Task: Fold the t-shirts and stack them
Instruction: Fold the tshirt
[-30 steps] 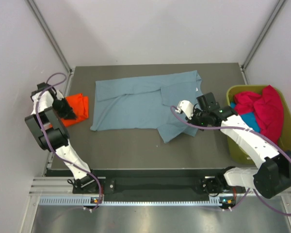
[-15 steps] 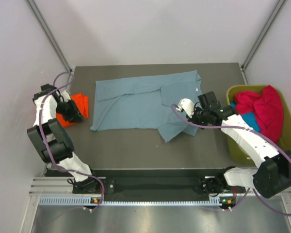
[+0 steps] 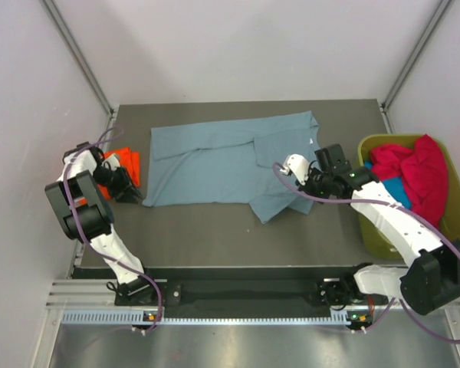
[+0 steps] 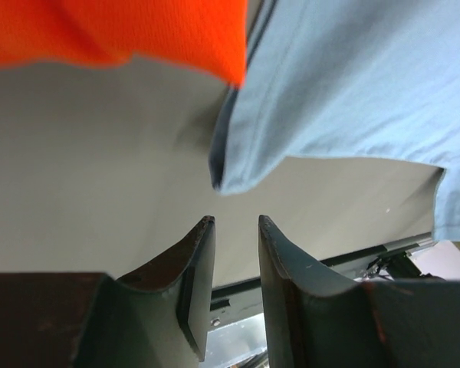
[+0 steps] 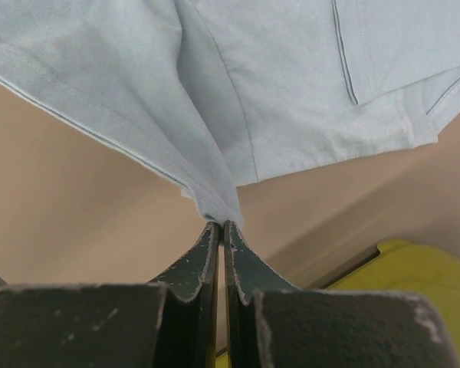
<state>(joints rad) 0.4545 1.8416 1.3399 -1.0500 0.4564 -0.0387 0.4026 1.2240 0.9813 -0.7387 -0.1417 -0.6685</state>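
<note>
**Right Pincer Clamped on the Blue Hem, Left Pincer Slightly Parted and Empty**

Grips the dusty grey-blue t-shirt (image 3: 222, 157) with the right gripper (image 5: 221, 224), closed hard on a bunched bit of hem at the garment's near right corner. From the right wrist, shows both fingers (image 5: 205, 257) pressed together with the pale cloth nipped at their tips and fanning away from them.

Holds the left gripper (image 4: 235, 222) low to the table (image 3: 215, 230), just short of the same shirt's near left corner and apart from it. Shows only a narrow gap between those fingers (image 4: 198, 268), with nothing inside it. Cannot tell whether the tips touch the tabletop.

Finds the grey-blue shirt spread across the middle of the table, mostly flat, with a sleeve doubled over toward the far right and a flap reaching toward the near edge on the right.

Finds the bright orange-red t-shirt (image 3: 129, 162) at the table's left edge, close beside the blue shirt's left side and partly hidden by the left arm. Cannot tell whether the two cloths touch.

Finds the crimson-pink t-shirt (image 3: 418, 172) heaped in the olive-green bin (image 3: 456, 221) off the table's right side, with the teal t-shirt (image 3: 396, 192) peeking out beneath it.
</note>
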